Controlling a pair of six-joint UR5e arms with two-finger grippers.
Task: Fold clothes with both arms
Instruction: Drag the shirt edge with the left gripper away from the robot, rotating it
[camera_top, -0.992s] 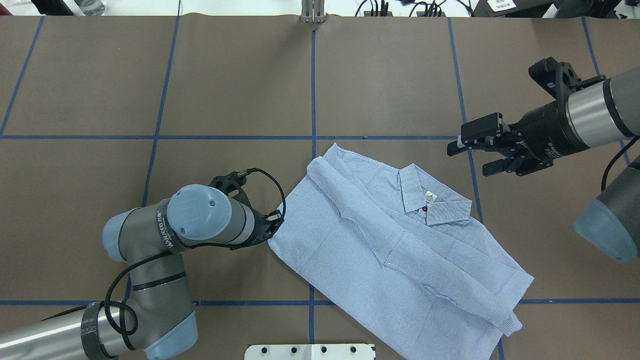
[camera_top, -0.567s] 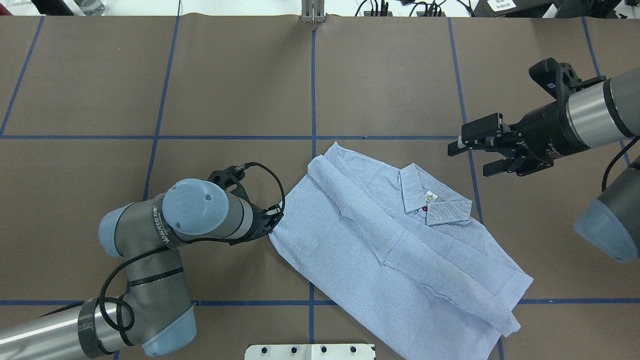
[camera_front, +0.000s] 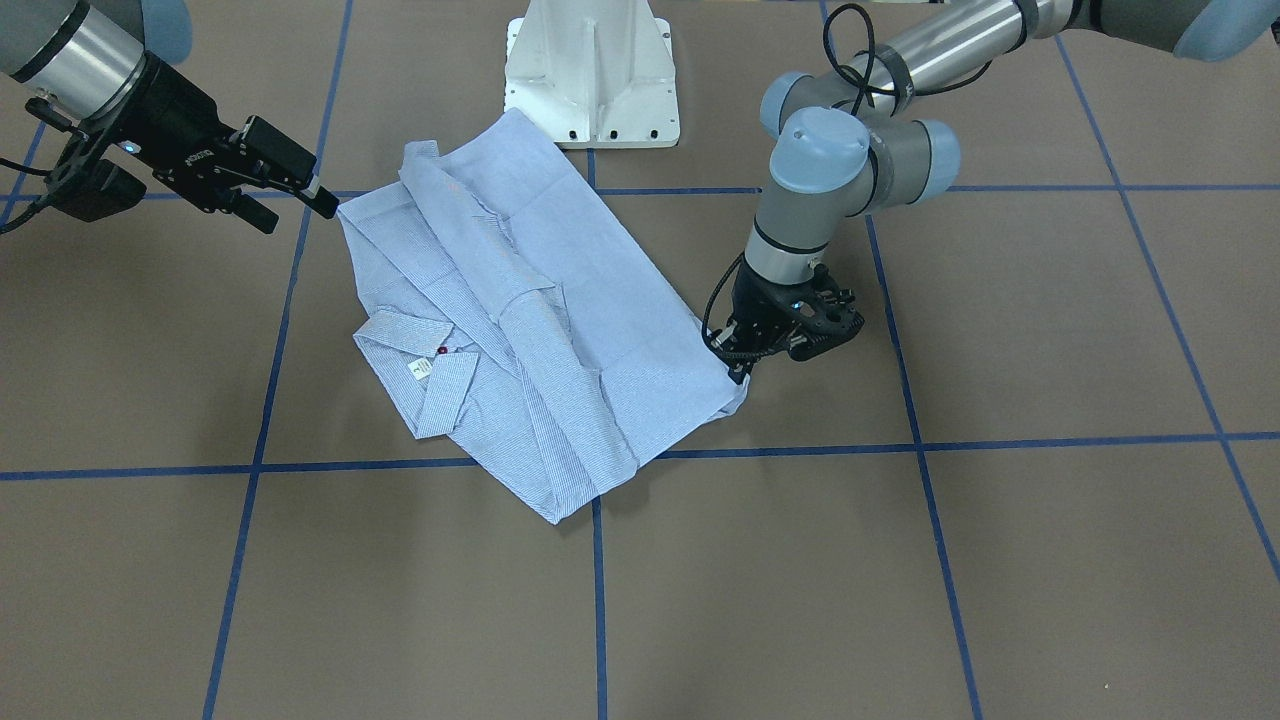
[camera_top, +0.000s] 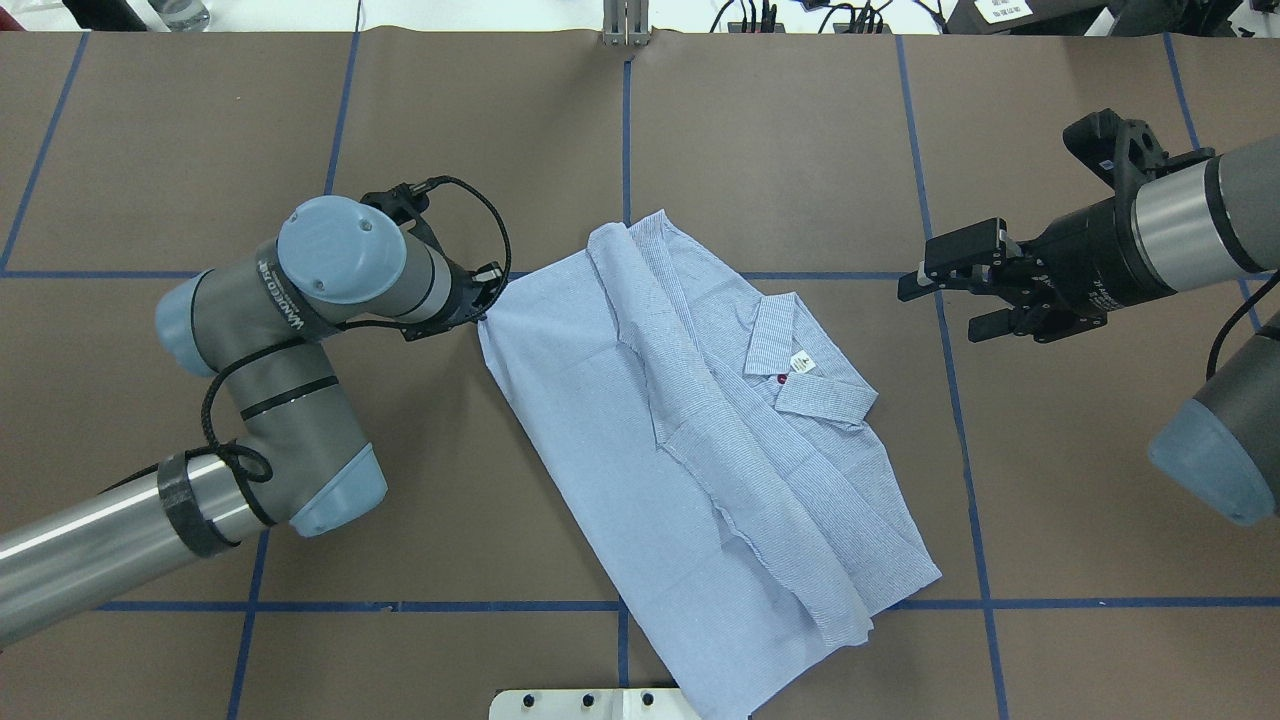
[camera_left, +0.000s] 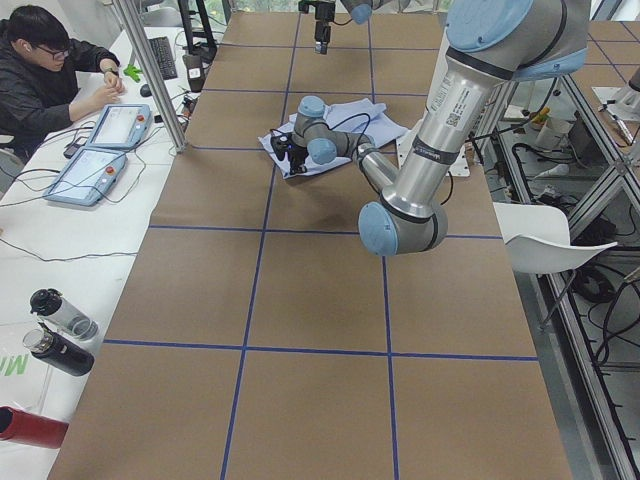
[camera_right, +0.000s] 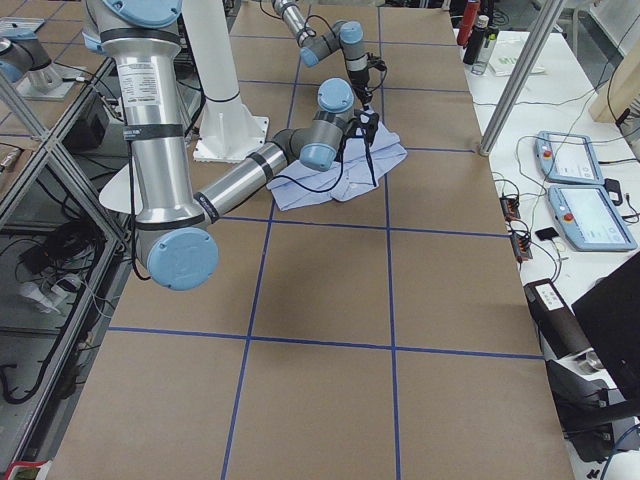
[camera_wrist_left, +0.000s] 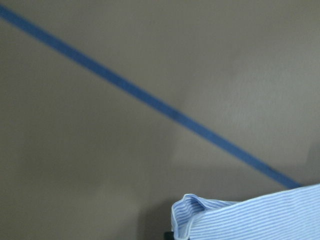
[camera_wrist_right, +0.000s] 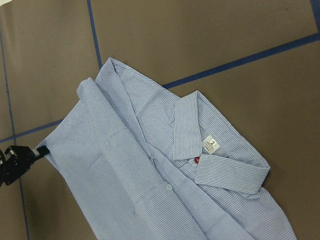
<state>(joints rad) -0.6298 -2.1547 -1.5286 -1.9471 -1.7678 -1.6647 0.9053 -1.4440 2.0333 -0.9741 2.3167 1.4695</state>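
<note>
While left pincer (camera_top: 487, 294) pinches shirt (camera_top: 690, 440) corner | right pincer (camera_top: 937, 310) apart, agape

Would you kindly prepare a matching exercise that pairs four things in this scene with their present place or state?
Things:
1. left gripper
2. right gripper
3. neck label
4. pedestal base

States:
A. open, clear of the cloth
B. white, inside the collar
C. partly under the hem
D. shut on a corner of the shirt

Pairs: 1-D, 2-A, 3-B, 4-C.
</note>
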